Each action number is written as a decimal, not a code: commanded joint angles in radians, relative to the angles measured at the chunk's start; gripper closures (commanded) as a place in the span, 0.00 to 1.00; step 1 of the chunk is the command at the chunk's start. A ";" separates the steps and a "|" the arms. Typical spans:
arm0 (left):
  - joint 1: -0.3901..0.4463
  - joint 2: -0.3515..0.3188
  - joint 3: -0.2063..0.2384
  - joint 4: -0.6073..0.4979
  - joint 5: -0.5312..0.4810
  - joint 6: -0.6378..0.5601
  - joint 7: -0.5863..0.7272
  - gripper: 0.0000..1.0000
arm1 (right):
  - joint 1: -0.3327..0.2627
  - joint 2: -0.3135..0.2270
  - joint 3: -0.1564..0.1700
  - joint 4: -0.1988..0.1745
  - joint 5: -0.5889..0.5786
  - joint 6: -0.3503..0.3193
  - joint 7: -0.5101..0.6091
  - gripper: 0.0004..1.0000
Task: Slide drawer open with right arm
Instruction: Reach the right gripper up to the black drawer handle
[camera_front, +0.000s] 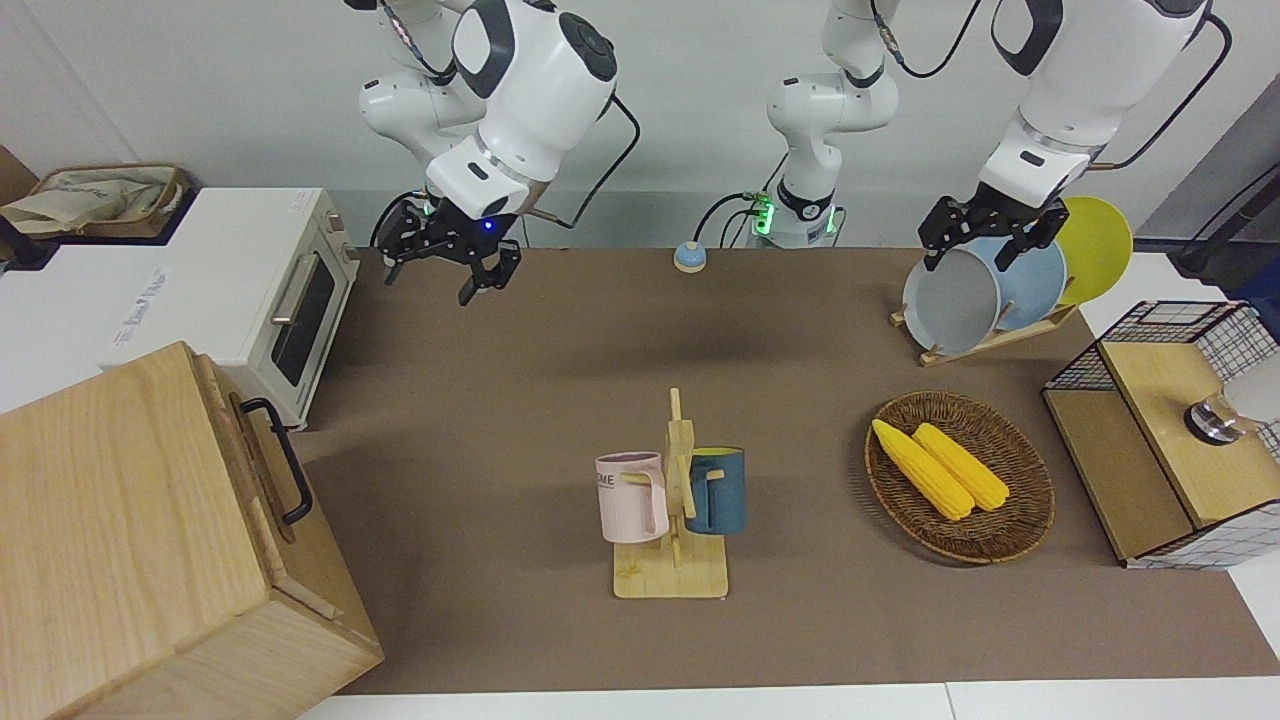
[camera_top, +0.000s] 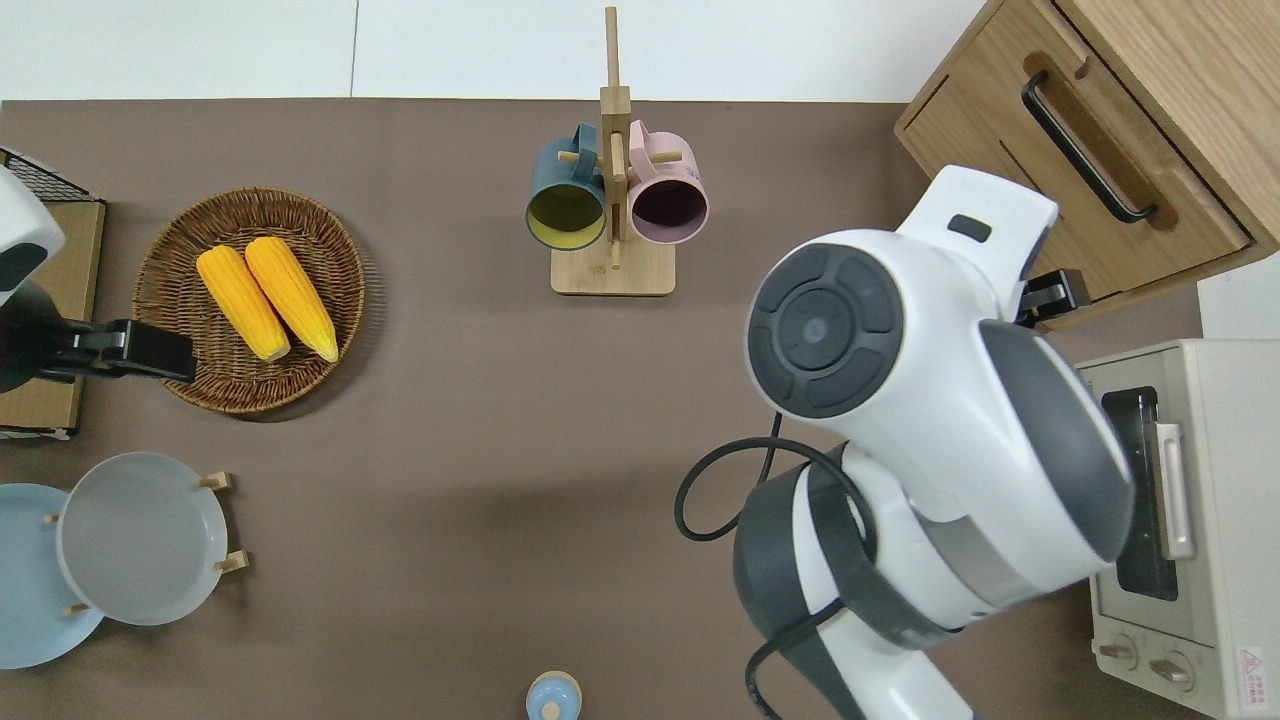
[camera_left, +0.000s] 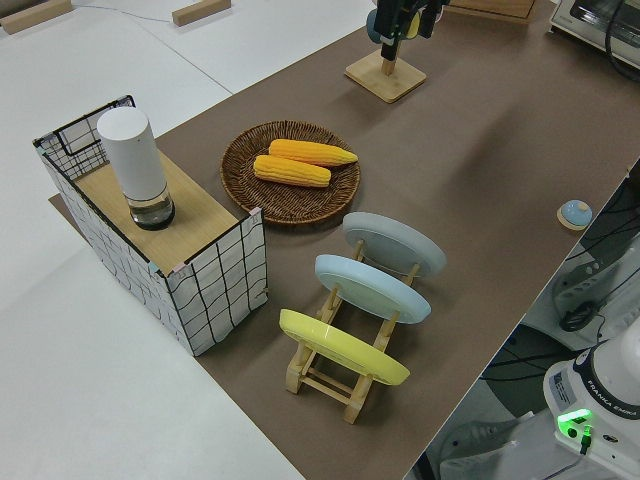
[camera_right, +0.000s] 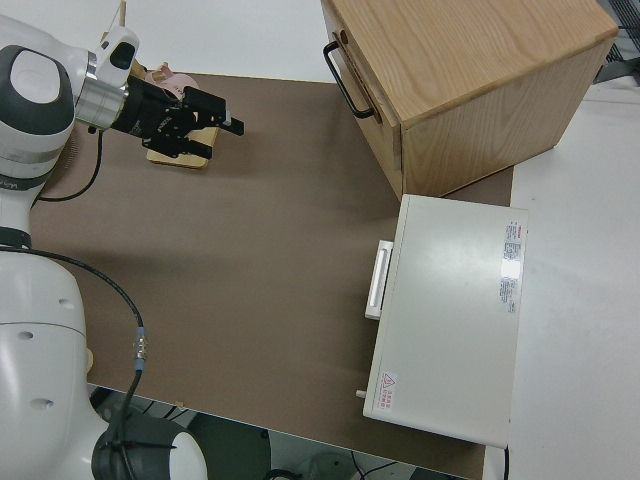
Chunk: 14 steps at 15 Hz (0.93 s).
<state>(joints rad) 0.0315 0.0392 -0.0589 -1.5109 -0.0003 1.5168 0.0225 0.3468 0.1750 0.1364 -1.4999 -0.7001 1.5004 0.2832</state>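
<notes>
The drawer (camera_front: 262, 462) with its black bar handle (camera_front: 283, 461) sits flush in the pale wood cabinet (camera_front: 110, 540) at the right arm's end of the table. It also shows in the overhead view (camera_top: 1100, 190) and the right side view (camera_right: 372, 95). My right gripper (camera_front: 432, 278), blue light on its wrist, is open, empty and tilted, up in the air. In the overhead view the arm hides it; it hangs over the mat beside the cabinet front. It shows in the right side view (camera_right: 226, 112), apart from the handle. The left arm is parked, its gripper (camera_front: 972, 255) open.
A white toaster oven (camera_front: 250, 290) stands beside the cabinet, nearer the robots. A mug rack (camera_front: 672, 520) holds two mugs mid-table. A basket with corn (camera_front: 958, 478), a plate rack (camera_front: 985, 290) and a wire box (camera_front: 1165, 430) are at the left arm's end.
</notes>
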 joint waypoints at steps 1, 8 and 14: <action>0.005 0.011 -0.007 0.026 0.017 -0.020 0.010 0.01 | 0.057 0.011 0.000 -0.078 -0.151 0.026 0.071 0.01; 0.005 0.011 -0.007 0.026 0.017 -0.020 0.008 0.01 | 0.115 0.053 0.000 -0.167 -0.438 0.057 0.126 0.01; 0.005 0.011 -0.007 0.024 0.017 -0.020 0.010 0.01 | 0.060 0.061 -0.009 -0.305 -0.703 0.225 0.157 0.01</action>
<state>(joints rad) 0.0314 0.0392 -0.0589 -1.5109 -0.0003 1.5168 0.0225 0.4509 0.2487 0.1257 -1.7175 -1.2792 1.6392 0.4034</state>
